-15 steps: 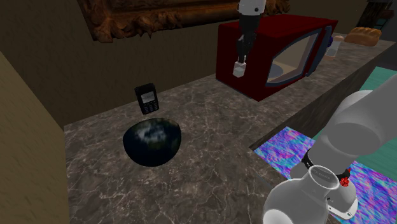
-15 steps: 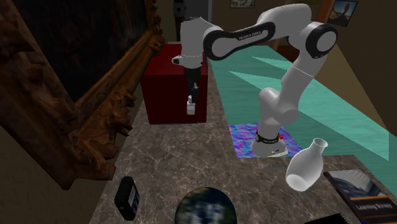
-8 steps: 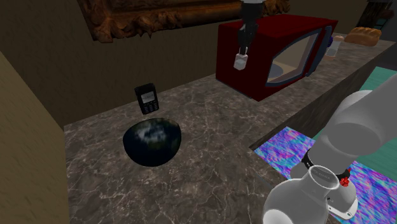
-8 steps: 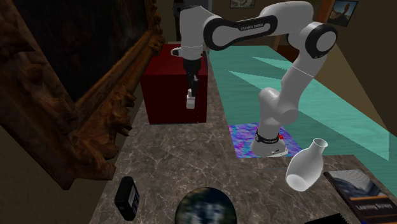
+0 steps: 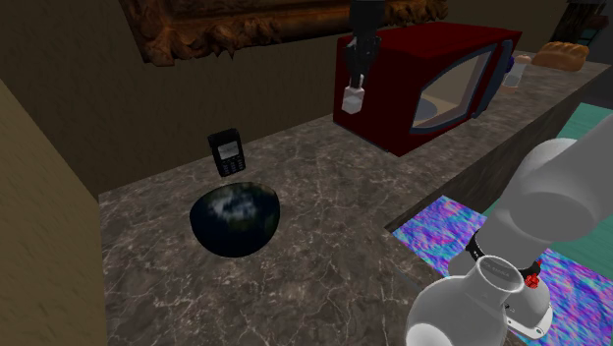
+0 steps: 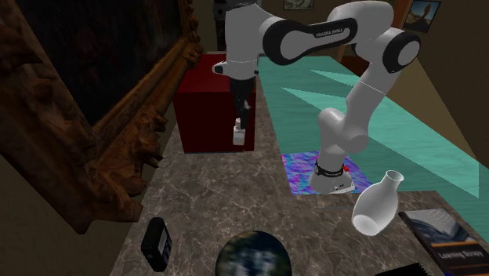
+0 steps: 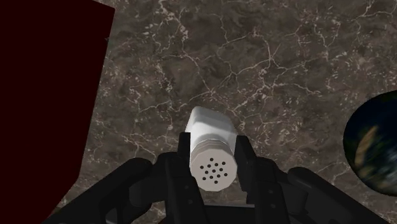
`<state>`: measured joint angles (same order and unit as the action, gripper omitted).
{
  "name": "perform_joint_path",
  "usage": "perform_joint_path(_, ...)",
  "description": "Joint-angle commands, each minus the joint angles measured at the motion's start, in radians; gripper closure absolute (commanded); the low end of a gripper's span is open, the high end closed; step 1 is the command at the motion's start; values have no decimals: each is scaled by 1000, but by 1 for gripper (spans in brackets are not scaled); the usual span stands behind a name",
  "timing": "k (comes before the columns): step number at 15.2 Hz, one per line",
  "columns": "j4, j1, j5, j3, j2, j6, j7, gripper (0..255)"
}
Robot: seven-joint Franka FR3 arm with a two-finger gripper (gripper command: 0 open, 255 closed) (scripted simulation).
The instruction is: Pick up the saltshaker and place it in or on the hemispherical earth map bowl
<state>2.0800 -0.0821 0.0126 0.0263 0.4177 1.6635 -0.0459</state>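
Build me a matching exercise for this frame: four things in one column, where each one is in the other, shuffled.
Things
1. saltshaker
2. earth map bowl
3. black handheld device
4. white vase

Places
A. on the counter between the bowl and the wall
B. clasped in the gripper, in the air in front of the red microwave
C. on the marble counter, towards the shoulder view's left
D. tilted, near the arm's base, beside a book

Pairs: 1-B, 2-C, 3-A, 4-D
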Motion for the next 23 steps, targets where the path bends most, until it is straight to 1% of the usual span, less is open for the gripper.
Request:
perform_joint_path(1,-16,-18,15,36,-9,-7,51,255)
perform_joint_path(7,-81,-67,49,141,-56,-20,198,255)
perform_joint_path(13,-186,-113,62,245,-142,-34,349,255)
perform_joint_path(18,-307,-152,49,330,-245,-51,480,255)
perform_joint_path(23,-465,-203,5,411,-380,-80,619,255)
